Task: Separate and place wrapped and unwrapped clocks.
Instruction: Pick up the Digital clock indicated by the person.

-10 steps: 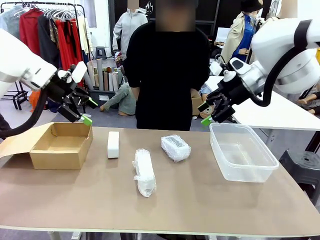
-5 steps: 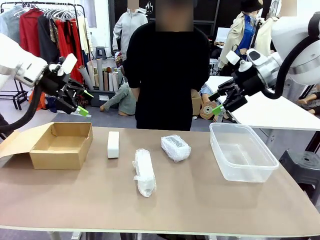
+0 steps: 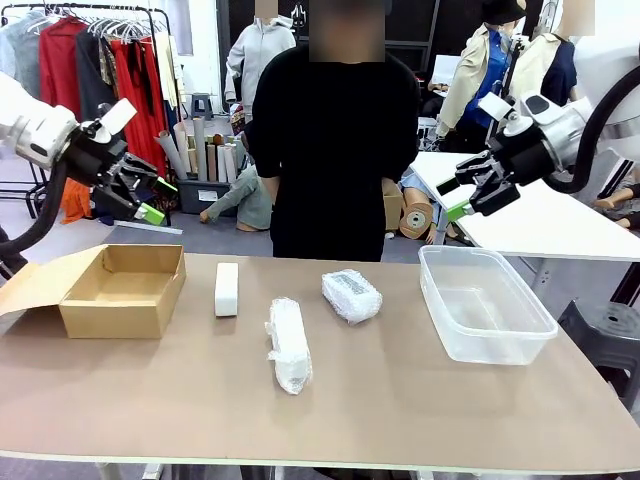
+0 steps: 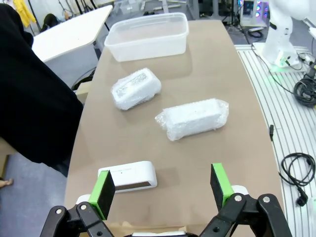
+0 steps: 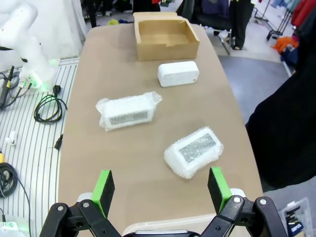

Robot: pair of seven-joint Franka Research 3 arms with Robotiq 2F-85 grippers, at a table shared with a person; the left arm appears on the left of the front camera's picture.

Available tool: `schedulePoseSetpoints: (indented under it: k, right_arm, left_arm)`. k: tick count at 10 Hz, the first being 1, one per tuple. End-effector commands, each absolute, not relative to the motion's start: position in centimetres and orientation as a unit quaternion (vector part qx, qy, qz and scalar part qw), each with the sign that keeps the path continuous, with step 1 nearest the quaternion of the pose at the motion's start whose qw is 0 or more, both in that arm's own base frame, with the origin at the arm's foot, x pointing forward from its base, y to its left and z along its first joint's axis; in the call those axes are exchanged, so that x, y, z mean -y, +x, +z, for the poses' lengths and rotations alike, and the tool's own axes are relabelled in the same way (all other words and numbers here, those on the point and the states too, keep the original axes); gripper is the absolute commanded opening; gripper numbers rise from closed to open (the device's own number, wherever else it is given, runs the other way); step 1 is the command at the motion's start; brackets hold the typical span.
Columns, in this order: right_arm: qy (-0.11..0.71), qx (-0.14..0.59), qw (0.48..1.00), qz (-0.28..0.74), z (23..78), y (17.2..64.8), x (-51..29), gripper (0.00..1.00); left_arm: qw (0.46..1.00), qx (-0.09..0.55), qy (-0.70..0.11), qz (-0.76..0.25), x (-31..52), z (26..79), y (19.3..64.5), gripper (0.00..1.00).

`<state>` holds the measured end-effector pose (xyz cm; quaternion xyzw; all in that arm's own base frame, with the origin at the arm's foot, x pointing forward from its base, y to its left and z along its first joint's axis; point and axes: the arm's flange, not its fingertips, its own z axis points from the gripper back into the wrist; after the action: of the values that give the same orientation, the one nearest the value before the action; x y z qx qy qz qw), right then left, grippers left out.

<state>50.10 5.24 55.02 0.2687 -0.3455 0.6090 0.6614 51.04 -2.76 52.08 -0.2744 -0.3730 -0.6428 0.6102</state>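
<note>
Left gripper (image 3: 157,199): raised above the far-left end of the desk (image 3: 420,410), near the open cardboard box (image 3: 120,320). Jaws are spread wide and hold nothing.

Right gripper (image 3: 455,198): raised above the far-right end, beyond the clear plastic tub (image 3: 500,345). Jaws are spread wide and hold nothing.

Bare white clock (image 3: 227,289): on the desk just right of the box, not touching it.

Long wrapped clock (image 3: 288,345): on the desk near the middle, toward the near side.

Squat wrapped clock (image 3: 351,295): farther and to the right, between the long one and the tub. None of the three touch.

A person (image 3: 335,150) in black stands at the far edge.
</note>
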Motion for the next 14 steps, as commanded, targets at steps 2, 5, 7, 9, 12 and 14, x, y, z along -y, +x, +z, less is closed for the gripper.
schedulePoseSetpoints:
  k: [2, 5, 7, 9, 12, 14]
  right_arm:
    - [0.279, 0.356, 0.647, 0.614, 55.5, 50.8, -4.2, 1.0]
    - [0.283, 0.355, 0.655, 0.604, 55.5, 51.1, -3.5, 1.0]
    - [0.277, 0.358, 0.659, 0.601, 55.8, 50.8, -3.7, 1.0]
    - [0.274, 0.345, 0.666, 0.602, 55.1, 50.5, -3.6, 1.0]
    - [0.274, 0.345, 0.666, 0.602, 55.1, 50.5, -3.6, 1.0]
    - [0.272, 0.329, 0.659, 0.619, 55.2, 50.7, -3.2, 1.0]
  left_arm:
    - [0.624, 0.372, -0.278, -0.628, 3.5, 53.1, 52.0, 1.0]
    - [0.622, 0.375, -0.273, -0.631, 3.9, 53.4, 52.1, 1.0]
    - [0.624, 0.383, -0.269, -0.626, 4.2, 53.1, 51.4, 1.0]
    - [0.619, 0.37, -0.273, -0.637, 3.9, 53.3, 51.9, 1.0]
    - [0.619, 0.37, -0.273, -0.637, 3.9, 53.3, 51.9, 1.0]
    - [0.619, 0.37, -0.271, -0.637, 4.0, 53.3, 51.9, 1.0]
